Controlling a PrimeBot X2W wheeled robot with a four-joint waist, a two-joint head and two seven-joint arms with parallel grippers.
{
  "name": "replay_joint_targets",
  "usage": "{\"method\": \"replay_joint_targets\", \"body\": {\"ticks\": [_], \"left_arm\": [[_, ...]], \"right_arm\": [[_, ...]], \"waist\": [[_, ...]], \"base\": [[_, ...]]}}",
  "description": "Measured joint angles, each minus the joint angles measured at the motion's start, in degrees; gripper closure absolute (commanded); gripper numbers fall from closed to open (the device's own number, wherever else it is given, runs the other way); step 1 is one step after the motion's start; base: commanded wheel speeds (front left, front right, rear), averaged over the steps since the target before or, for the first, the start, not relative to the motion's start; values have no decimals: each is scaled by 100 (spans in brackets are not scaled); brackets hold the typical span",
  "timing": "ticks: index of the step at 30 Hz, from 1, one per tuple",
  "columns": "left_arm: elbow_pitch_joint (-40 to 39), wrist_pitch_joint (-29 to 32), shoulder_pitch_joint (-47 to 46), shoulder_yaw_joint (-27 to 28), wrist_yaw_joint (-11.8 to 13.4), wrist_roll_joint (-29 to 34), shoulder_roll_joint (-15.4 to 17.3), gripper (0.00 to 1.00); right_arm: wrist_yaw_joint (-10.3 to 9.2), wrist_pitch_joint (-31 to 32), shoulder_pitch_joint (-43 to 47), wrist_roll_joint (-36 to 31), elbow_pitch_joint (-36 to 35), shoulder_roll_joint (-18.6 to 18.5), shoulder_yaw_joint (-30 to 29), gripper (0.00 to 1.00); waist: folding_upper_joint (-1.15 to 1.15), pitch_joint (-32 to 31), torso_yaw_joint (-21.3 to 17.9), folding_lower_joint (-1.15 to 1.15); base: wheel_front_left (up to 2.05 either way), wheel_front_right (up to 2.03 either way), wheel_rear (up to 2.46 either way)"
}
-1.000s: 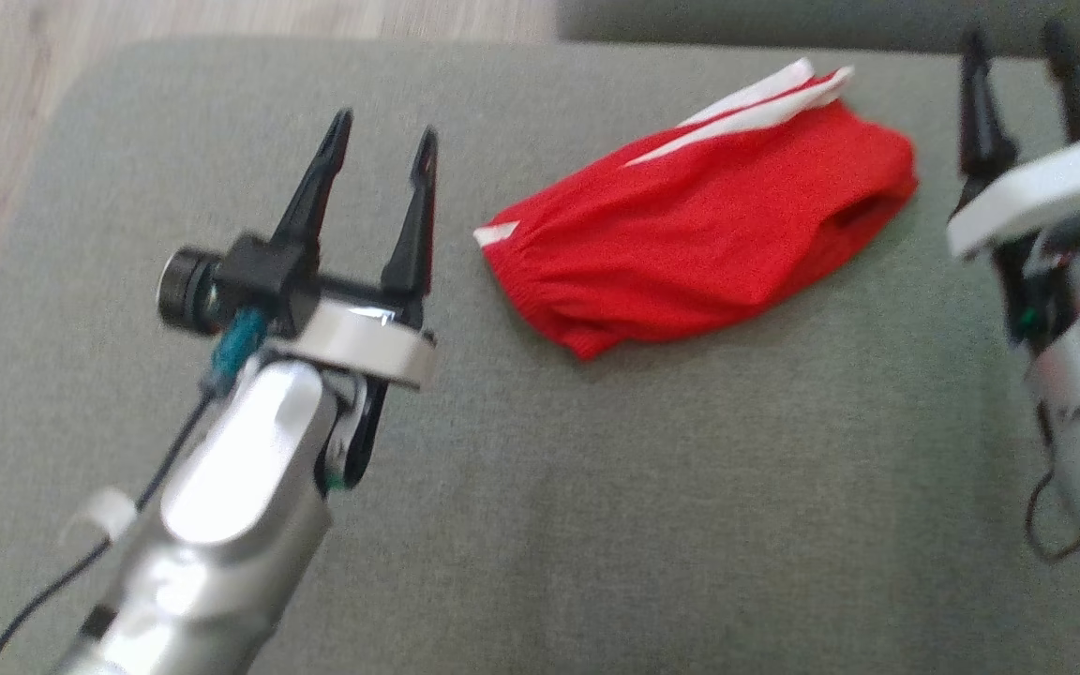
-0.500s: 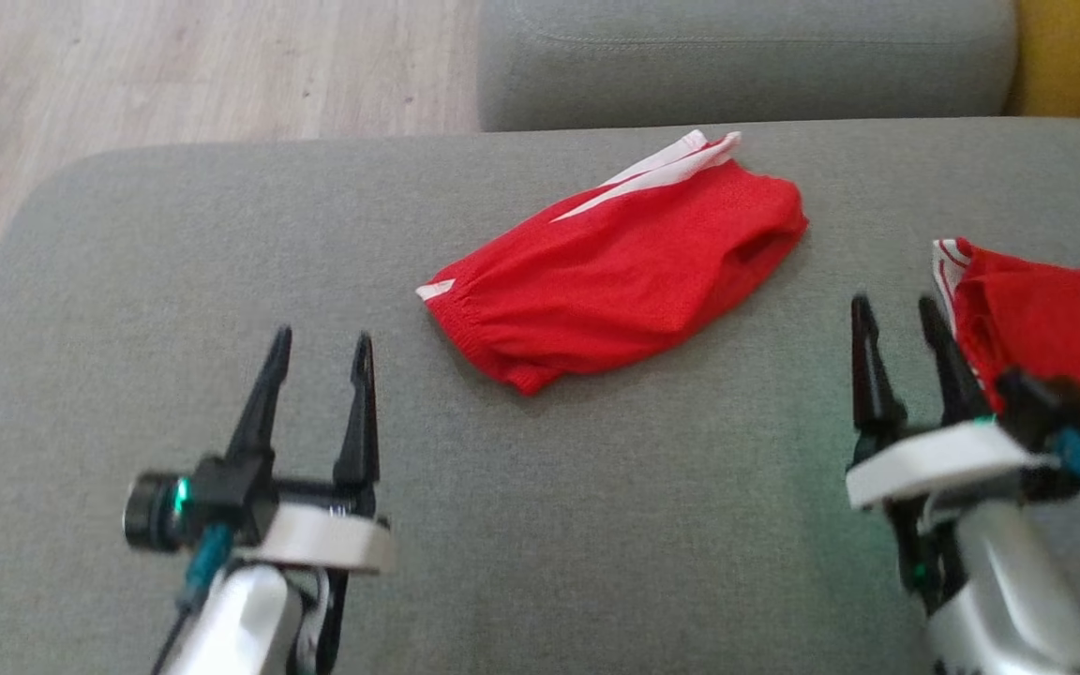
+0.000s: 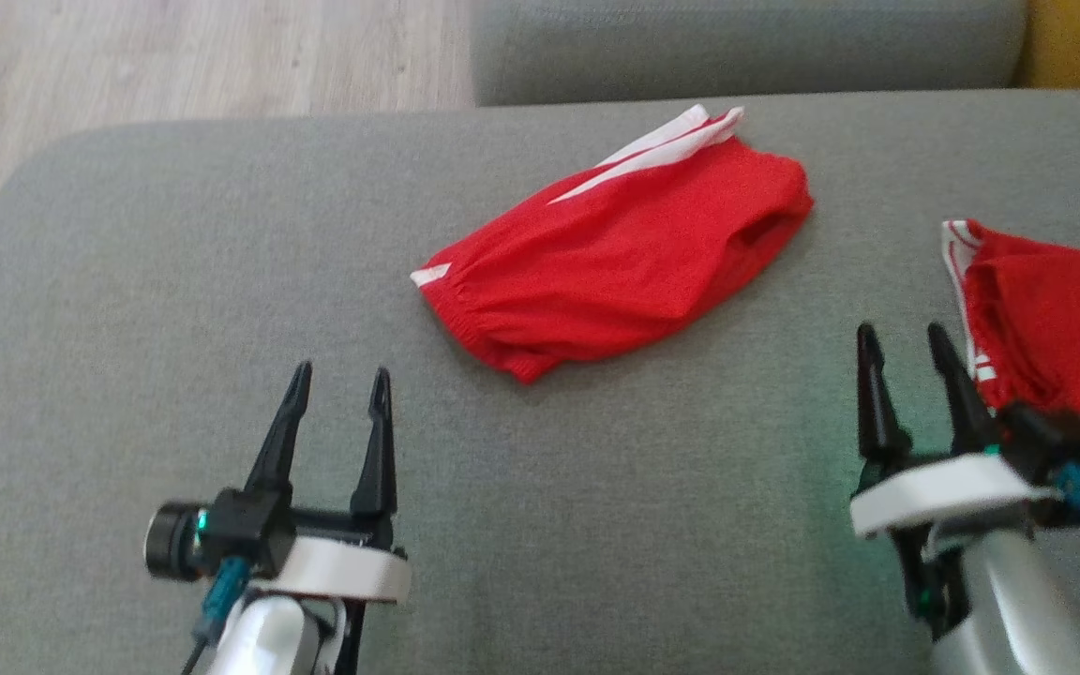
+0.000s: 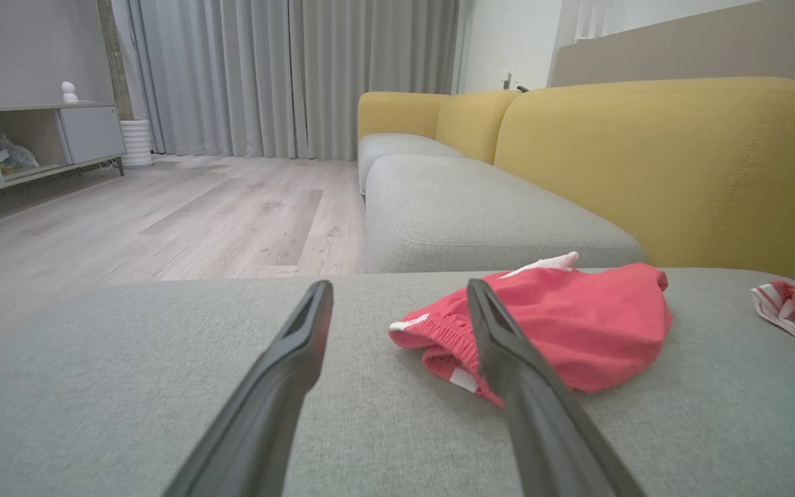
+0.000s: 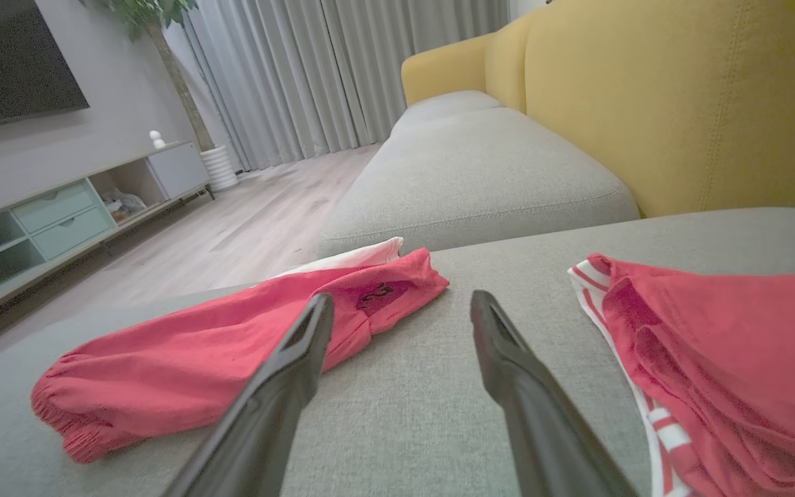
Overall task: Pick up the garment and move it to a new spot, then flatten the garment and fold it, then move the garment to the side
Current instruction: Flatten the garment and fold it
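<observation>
A folded red garment [image 3: 615, 253] with white stripes lies in the middle of the grey seat cushion [image 3: 174, 281]. It lies ahead and to the right of my left gripper [image 3: 341, 375], which is open and empty near the front. The left wrist view has the garment [image 4: 577, 324] just past the right finger of the left gripper [image 4: 399, 286]. A second red garment [image 3: 1056, 319] with white trim lies at the right edge. My right gripper [image 3: 901, 333] is open and empty just left of it. In the right wrist view, the right gripper [image 5: 401, 300] points between the folded garment [image 5: 197, 352] and the second one [image 5: 729, 345].
The cushion's rounded left edge drops to a wooden floor [image 3: 174, 66]. Another grey seat cushion [image 3: 746, 47] lies beyond it, with a yellow backrest [image 4: 646, 159] on the right. A low cabinet [image 5: 59, 214] and curtains stand across the room.
The head camera has moved, so the whole picture shifted and the second red garment came into view at the right. Both grippers now sit lower, back from the folded garment, still open.
</observation>
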Motion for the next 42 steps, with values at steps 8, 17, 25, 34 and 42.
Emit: {"method": "replay_joint_targets", "body": {"ticks": [8, 17, 25, 34, 42], "left_arm": [[11, 0, -610, 78, -256, 158, -177, 0], [21, 0, -1023, 15, -399, 149, -285, 0], [7, 0, -1315, -325, -309, -113, -315, 0], [4, 0, -1346, -375, -197, -119, -320, 0], [53, 0, -1340, -335, -191, -118, -321, 0]], "right_arm": [[0, 849, -1289, -466, 148, -170, -566, 0], [0, 1894, -3077, -622, 1410, -698, -1298, 0], [0, 2269, -3703, -612, 2758, -989, -977, 0], [0, 2095, -4078, -637, 3528, -1187, -644, 58], [0, 1543, -3935, -158, 3735, -983, -214, 100]], "waist": [[0, 558, 253, 1], [0, 1279, 737, 2], [0, 1703, 1218, 1], [0, 1762, 1291, 0], [0, 1520, 1099, 0]], "base": [[0, 0, 0], [0, 0, 0], [0, 0, 0], [0, 0, 0], [0, 0, 0]]}}
